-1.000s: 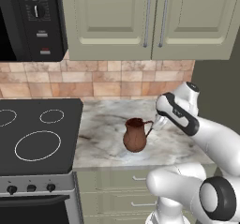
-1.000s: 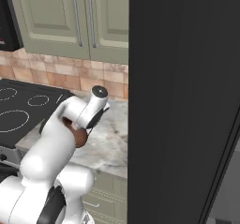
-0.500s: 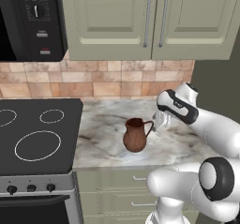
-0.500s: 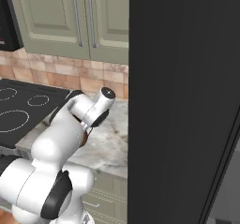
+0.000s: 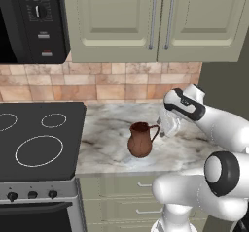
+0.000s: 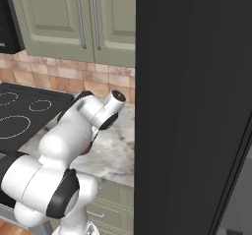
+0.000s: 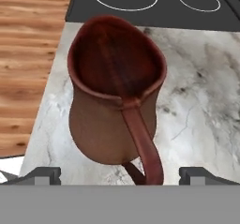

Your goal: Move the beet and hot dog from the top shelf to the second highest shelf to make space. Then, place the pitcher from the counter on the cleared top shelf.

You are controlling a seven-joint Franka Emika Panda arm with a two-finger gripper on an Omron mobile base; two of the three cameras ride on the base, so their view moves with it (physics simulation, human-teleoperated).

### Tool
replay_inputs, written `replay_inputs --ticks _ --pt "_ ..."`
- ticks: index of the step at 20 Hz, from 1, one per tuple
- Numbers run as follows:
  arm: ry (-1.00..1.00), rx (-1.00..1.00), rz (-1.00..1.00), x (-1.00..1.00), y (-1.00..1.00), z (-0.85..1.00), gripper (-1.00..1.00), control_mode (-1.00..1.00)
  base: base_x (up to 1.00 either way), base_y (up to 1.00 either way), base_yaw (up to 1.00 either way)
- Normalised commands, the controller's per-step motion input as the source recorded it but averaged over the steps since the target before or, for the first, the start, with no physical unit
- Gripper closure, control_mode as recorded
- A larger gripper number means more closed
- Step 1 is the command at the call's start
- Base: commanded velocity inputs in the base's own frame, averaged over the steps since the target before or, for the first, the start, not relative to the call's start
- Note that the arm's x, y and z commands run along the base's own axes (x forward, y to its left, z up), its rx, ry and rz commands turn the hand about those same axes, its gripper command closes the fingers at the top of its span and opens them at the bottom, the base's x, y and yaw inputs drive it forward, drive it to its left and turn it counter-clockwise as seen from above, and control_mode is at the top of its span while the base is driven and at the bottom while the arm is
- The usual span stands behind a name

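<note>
Standing wide apart and empty, the jaws of the gripper flanked the loop handle of the pitcher, without touching it. That clay jug stood upright on the marbled counter, beside the black stovetop.

The reddish-brown clay pitcher stands upright on the marbled grey-white worktop, just right of the black stovetop, its thin loop handle turned to the right.
</note>
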Motion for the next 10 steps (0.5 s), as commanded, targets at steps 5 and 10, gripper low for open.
replay_inputs --ticks 5,10 --pt "0.0 0.0 0.08 0.0 0.05 0.0 -1.0 -1.0 0.0 0.0 0.0" --pt "0.0 0.0 0.05 0.0 0.24 0.0 -1.0 -1.0 0.0 0.0 0.0"
